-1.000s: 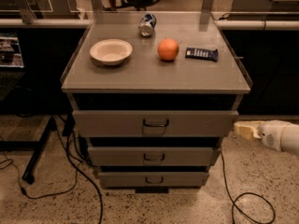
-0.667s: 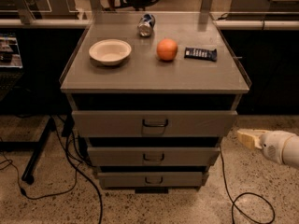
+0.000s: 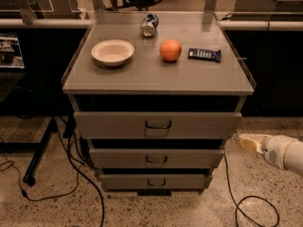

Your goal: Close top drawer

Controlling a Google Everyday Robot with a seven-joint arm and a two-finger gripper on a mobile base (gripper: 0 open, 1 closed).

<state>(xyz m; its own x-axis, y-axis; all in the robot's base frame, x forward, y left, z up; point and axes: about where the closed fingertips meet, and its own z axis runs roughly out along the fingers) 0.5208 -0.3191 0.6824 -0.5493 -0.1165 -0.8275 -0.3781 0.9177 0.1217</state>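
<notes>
Bowl [image 3: 112, 52], can [image 3: 149, 25], orange [image 3: 170, 50] and dark packet [image 3: 204, 55] sit unmoved across the cabinet's surface [image 3: 156, 82]. Under it the top drawer [image 3: 118, 125] stands proud of the two lower drawers [image 3: 118, 159] with a dark gap above, just as a second ago. Off its right end, near but apart, the gripper [image 3: 251, 143] is at about the drawer's bottom edge, and I cannot tell whether it is apart or together; to my eye the closing push is still to come.
</notes>
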